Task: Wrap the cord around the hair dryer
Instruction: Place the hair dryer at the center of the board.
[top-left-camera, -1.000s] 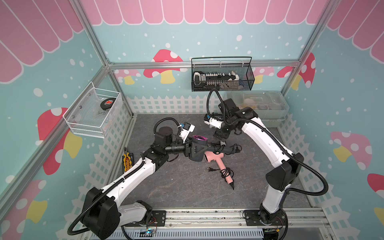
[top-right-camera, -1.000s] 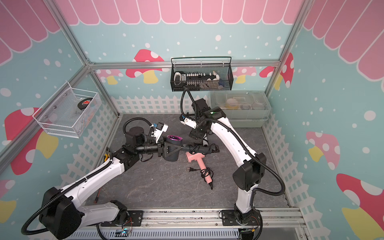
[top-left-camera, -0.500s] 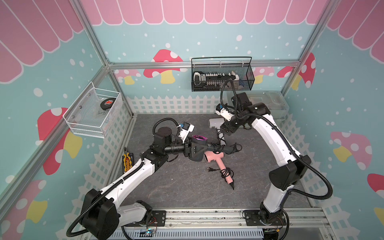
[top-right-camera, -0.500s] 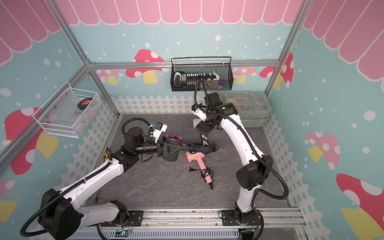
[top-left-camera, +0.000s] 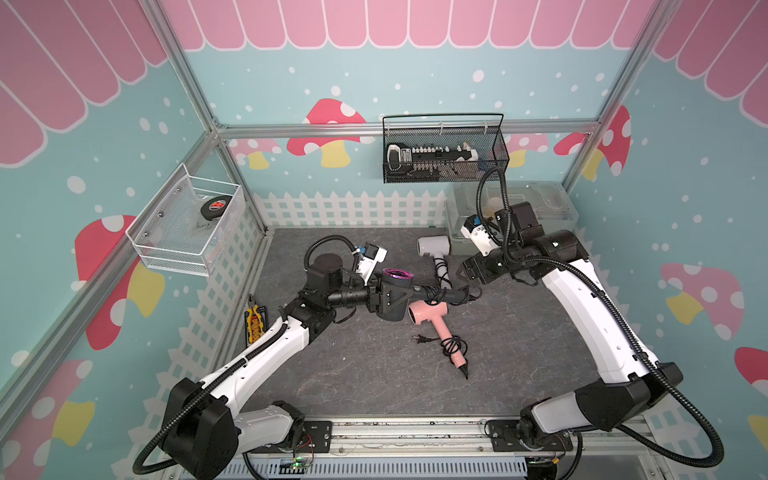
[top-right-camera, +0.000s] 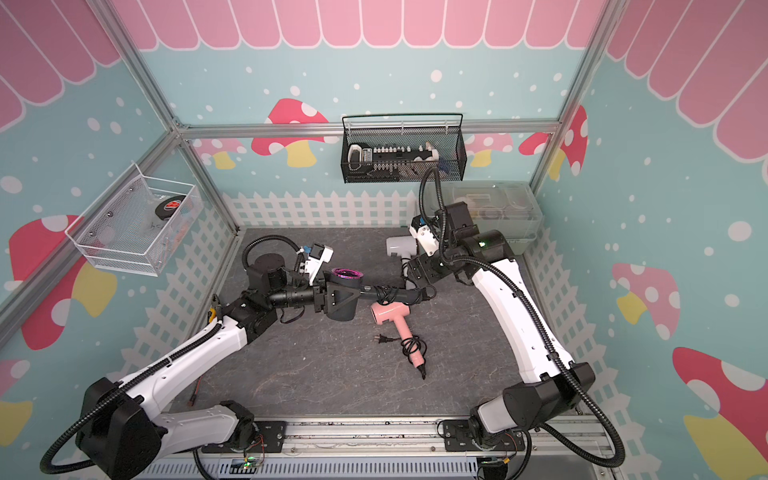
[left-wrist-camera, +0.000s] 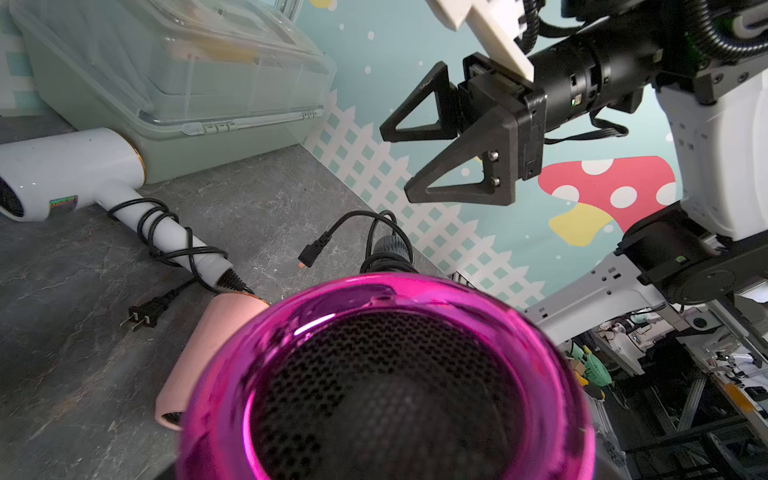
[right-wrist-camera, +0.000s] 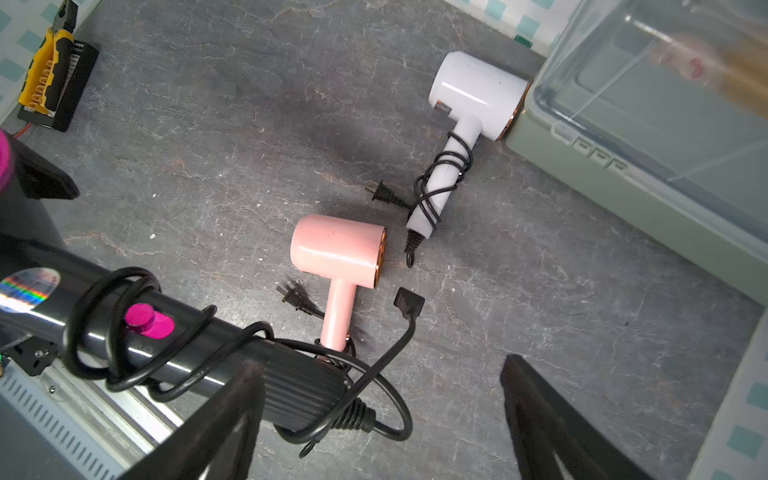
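Light: bright, even, diffuse, from overhead.
Shadows: soft, faint patches on table (right-wrist-camera: 187, 124).
Glare: streak on white hair dryer (right-wrist-camera: 478, 89); hot highlights on magenta rim of dark hair dryer (left-wrist-camera: 232, 353); sheen on clear bin (right-wrist-camera: 665, 124).
Focus: both top views sharp; right pincer (right-wrist-camera: 379, 362) blurred near lens.
Distortion: frame post (top-left-camera: 177, 62) splays cornerward, wide-angle.

Glossy plastic hair dryer (left-wrist-camera: 386, 395) above a matt, veined tabletop (right-wrist-camera: 208, 124).
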